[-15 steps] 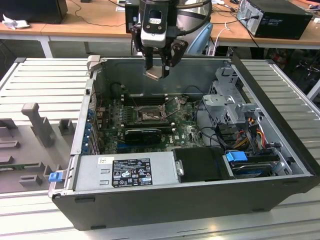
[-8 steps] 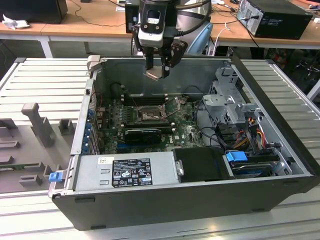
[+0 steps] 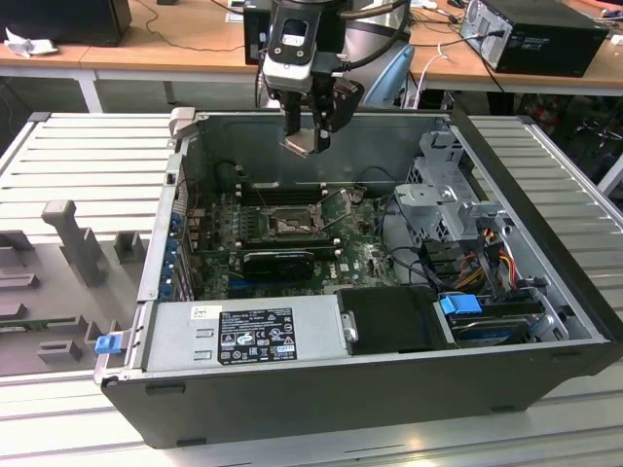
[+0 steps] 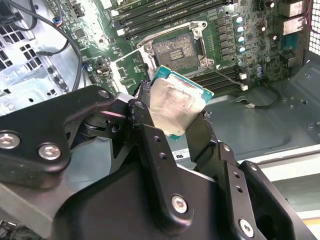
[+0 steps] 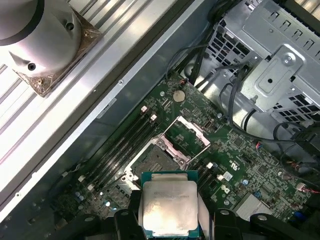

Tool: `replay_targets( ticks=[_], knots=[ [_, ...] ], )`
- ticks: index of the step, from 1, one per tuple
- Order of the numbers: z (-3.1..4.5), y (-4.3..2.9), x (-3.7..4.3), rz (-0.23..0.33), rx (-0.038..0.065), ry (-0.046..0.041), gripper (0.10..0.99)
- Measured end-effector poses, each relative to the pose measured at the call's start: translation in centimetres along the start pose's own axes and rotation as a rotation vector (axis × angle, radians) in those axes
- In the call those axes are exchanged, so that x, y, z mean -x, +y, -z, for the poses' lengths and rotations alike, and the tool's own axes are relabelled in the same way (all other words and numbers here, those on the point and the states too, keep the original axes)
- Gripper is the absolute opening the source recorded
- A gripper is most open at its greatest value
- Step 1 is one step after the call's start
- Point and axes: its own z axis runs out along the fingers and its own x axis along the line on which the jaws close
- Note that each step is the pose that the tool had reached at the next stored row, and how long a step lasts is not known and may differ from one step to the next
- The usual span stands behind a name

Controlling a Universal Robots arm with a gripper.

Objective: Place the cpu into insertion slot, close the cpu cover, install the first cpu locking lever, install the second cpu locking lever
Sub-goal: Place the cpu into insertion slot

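One claw [image 3: 310,139] hangs over the open computer case [image 3: 389,394], and we see it clenched on the cpu [image 3: 301,145], with a black finger pressed against each of two opposite edges of the chip. In the second wrist view we make out the chip's dull, smudged silver top and its green rim between the fingers [image 4: 145,112]. The cpu is held in the air, high above the motherboard [image 3: 362,259] and touching nothing but the claw. Below it, well apart, lies the insertion slot [image 5: 150,161], a dark square socket edged in silvery metal, and we find nothing seated in it. The cpu cover [image 5: 186,136] is swung up off the socket on the side away from the memory slots [image 5: 122,142], so that we look through its square hole at the board behind. In the exterior view the socket sits near the middle of the board, with a long black card [image 3: 277,261] just in front of it. A power supply [image 3: 243,336] fills the case's near corner toward the exterior view's left, and a perforated metal drive cage [image 3: 450,185] stands toward the exterior view's right. The case rests on a ribbed grey counter [image 3: 88,156].
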Motion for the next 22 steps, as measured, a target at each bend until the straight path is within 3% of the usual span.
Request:
replay_targets(
  ticks=[16, 22],
  knots=[
    [-0.07, -0.01, 0.0, -0.168, 0.003, -0.015, 0.525],
    [-0.19, -0.02, 0.0, -0.205, 0.004, -0.0184, 0.525]
  ],
)
